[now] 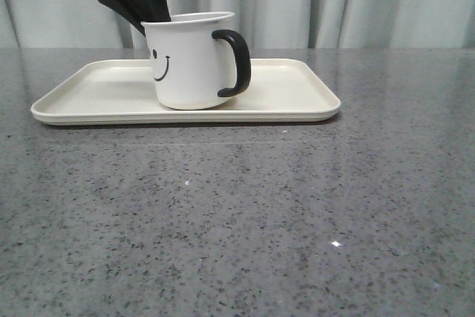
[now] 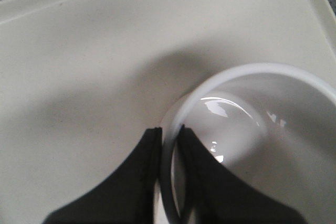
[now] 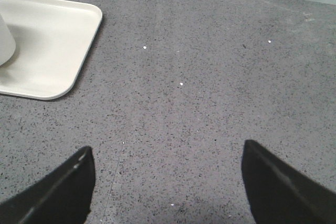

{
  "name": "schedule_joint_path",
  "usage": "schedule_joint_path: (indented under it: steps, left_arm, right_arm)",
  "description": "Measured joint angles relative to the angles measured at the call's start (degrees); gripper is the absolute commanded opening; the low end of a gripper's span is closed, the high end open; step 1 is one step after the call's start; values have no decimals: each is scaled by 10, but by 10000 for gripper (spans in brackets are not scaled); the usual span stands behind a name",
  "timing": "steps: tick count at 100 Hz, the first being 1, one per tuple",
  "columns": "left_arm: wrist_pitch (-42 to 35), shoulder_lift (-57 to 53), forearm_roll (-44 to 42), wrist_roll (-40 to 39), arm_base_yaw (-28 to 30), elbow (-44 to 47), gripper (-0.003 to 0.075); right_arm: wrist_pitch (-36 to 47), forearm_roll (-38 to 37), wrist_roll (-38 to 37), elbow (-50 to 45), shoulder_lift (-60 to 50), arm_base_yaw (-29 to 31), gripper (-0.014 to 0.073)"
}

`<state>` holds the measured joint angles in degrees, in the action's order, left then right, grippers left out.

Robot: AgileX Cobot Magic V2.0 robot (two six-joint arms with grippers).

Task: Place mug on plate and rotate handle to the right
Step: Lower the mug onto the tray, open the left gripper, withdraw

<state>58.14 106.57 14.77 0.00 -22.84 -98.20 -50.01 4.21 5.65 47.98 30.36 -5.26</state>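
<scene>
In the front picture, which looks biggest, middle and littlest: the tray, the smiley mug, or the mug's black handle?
1. Flat cream-white rectangular tray, widest by far.
2. White cylindrical mug with a smiley face.
3. Glossy black loop handle, smallest.

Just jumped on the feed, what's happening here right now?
The left gripper is pinching the rim of the mug, one finger inside and one outside. The mug stands upright on the plate with its handle pointing right. The right gripper hangs open over the bare table, holding nothing.
</scene>
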Motion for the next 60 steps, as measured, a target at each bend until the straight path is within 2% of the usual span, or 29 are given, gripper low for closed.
schedule_joint_path:
  steps: [16, 26, 36, 60]
  left_arm:
    - [6, 1, 0, 0, 0, 0, 314]
    - [9, 1, 0, 0, 0, 0, 404]
    - [9, 1, 0, 0, 0, 0, 432]
    - [-6, -5, 0, 0, 0, 0, 431]
  right_arm:
    - [0, 0, 0, 0, 0, 0, 574]
    - [0, 0, 0, 0, 0, 0, 574]
    - [1, 0, 0, 0, 0, 0, 574]
    - [1, 0, 0, 0, 0, 0, 574]
